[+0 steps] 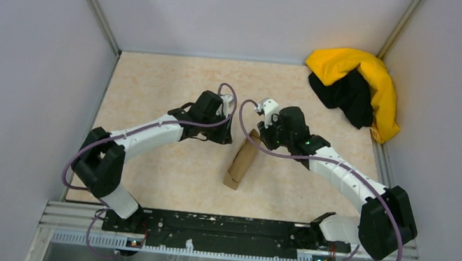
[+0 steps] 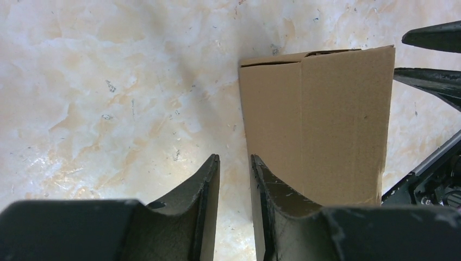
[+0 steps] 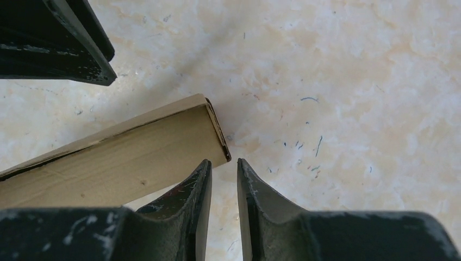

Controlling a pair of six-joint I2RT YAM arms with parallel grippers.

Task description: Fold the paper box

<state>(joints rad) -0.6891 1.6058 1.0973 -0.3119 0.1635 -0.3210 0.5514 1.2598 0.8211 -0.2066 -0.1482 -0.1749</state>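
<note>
Lying on table (image 1: 175, 87), paper box (image 1: 243, 160) is seen between grippers, long axis running near-to-far, far end by fingertips. Left gripper (image 2: 235, 163), right gripper (image 3: 223, 163): jaws narrowly parted, nothing clamped. Box flanked closely; neither arm judged clearly nearer.

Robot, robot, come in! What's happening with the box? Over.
Left gripper and right gripper: jaws slightly apart, empty. Paper box lies between them, not gripped. Cloth heap in far corner, not blocking.

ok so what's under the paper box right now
The paper box rests on the marbled table; only tabletop shows beside its edges in both wrist views. The patch directly beneath it is covered, so anything there cannot be seen.
</note>
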